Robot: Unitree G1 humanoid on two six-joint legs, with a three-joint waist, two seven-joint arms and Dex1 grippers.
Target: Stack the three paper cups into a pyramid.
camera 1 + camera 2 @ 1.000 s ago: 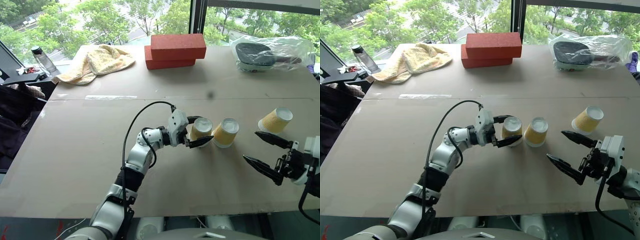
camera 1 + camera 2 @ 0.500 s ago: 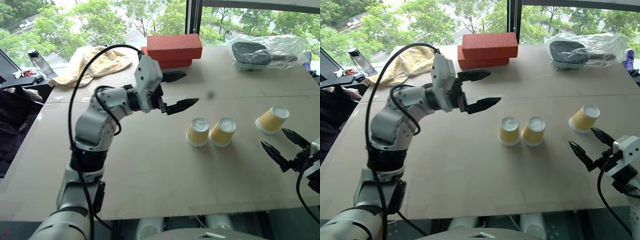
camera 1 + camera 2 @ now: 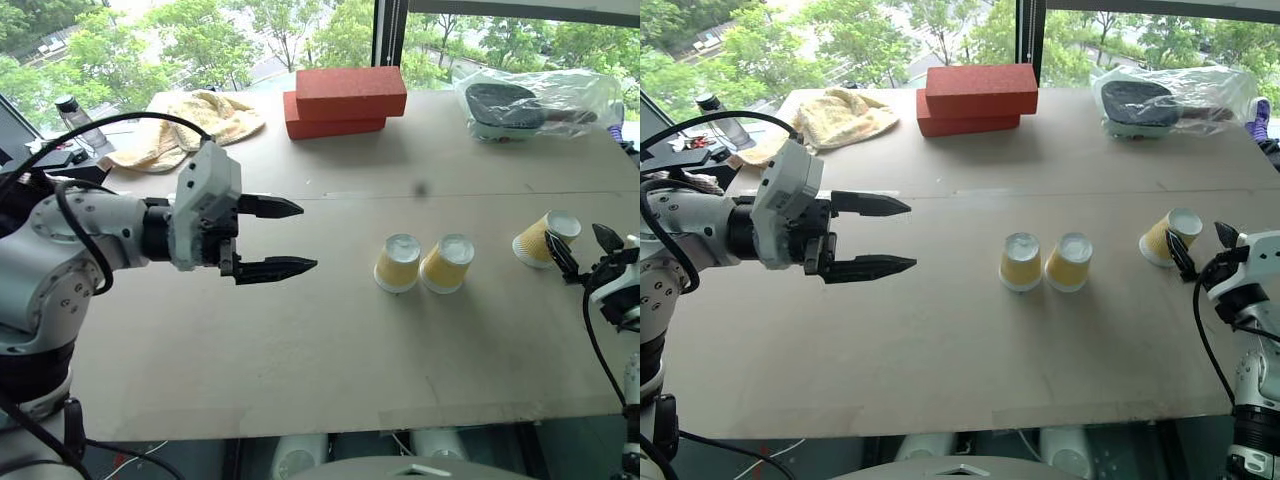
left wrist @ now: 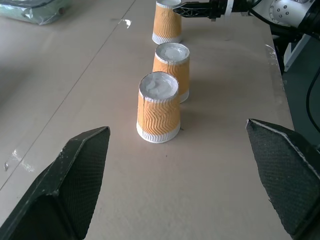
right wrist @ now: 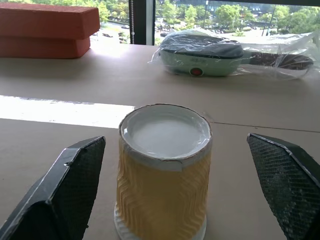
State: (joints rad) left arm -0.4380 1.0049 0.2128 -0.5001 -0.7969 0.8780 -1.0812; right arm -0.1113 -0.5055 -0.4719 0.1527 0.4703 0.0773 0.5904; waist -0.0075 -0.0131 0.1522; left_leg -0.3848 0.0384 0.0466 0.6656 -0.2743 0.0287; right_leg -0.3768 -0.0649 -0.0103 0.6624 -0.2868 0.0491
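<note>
Three paper cups – yellow ribbed, white bases up – unstacked; left pincer and right pincer gape.

Silver-grey left arm, black looping cable, pointed black textured jaws.

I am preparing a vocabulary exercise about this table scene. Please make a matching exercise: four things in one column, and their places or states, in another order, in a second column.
Things:
1. lone yellow ribbed paper cup
2. two red rectangular bricks
3. pale yellow crumpled towel
4. left hand

Places or states:
A. stacked at the far middle of the table
B. open, raised, apart from the cups
C. upside down, between the fingers of the open right hand
D. lying at the far left corner

Pairs: 1-C, 2-A, 3-D, 4-B
</note>
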